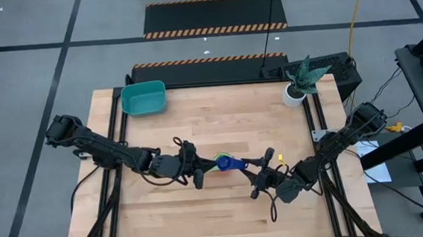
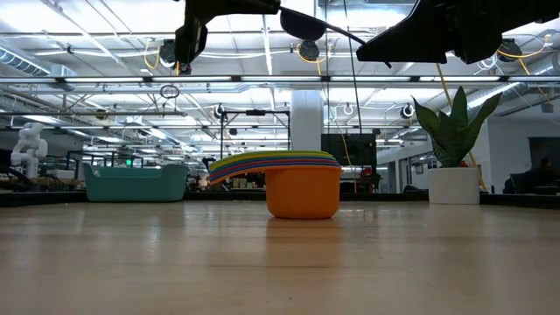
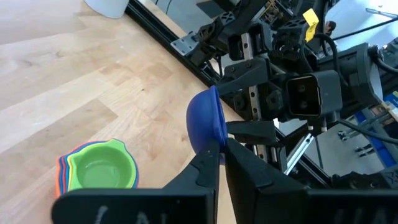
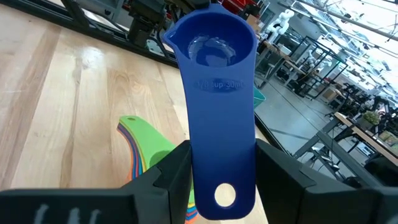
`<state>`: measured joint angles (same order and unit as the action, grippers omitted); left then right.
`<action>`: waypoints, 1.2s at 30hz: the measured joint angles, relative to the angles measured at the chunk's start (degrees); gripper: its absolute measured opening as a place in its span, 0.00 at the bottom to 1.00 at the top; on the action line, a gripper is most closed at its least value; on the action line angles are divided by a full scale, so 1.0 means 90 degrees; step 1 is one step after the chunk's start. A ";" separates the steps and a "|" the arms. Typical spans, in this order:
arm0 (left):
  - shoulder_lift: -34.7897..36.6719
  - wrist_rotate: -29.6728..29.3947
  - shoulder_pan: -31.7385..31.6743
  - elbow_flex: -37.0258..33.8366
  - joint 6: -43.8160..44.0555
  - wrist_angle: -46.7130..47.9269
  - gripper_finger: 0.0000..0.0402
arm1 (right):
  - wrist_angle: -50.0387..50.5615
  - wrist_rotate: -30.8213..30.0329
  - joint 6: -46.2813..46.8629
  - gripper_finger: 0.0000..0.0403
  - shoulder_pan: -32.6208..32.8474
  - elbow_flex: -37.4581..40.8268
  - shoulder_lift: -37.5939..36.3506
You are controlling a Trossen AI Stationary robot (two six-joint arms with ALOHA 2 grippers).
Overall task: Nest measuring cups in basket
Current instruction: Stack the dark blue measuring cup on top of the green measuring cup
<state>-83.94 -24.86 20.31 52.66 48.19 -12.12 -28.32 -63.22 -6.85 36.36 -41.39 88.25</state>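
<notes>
A dark blue measuring cup [image 1: 232, 163] hangs in the air above mid-table, between my two grippers. My left gripper [image 3: 219, 155] reaches in from the table's left and is shut on its bowl end. My right gripper [image 4: 222, 165] reaches in from the table's right and grips its handle. Just below, a nested stack of measuring cups [image 3: 99, 171] stands on its base on the wood, green on top and an orange bowl [image 2: 302, 194] outermost. The teal basket [image 1: 144, 98] sits at the far left of the table. My left gripper pinches the thin rim of the blue cup's bowl [image 3: 214, 140] between its two fingertips, at the end away from the handle. The fingers come about level from the table's left. The cup is clear of the table and the stack. My right gripper holds the cup's flat handle by its two long edges [image 4: 194, 163], near the end with the hole [image 4: 224, 194]. The fingers come about level from the table's right and lie along the handle. The bowl [image 4: 214, 43] sticks out beyond the fingertips.
A white plant pot [image 1: 294, 94] with a spiky green plant stands at the far right corner. Black frame rails run along the table's left and right sides. Bare wood lies between the stack and the basket and toward the near edge.
</notes>
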 joint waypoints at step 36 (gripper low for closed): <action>-0.0019 0.0214 -0.0089 0.0000 -0.0003 -0.0010 0.07 | 0.0015 0.0018 -0.0024 0.35 0.0002 0.0002 0.0000</action>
<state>-84.12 -22.94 19.51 52.66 48.16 -12.21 -28.18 -63.06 -7.07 36.38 -41.36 88.25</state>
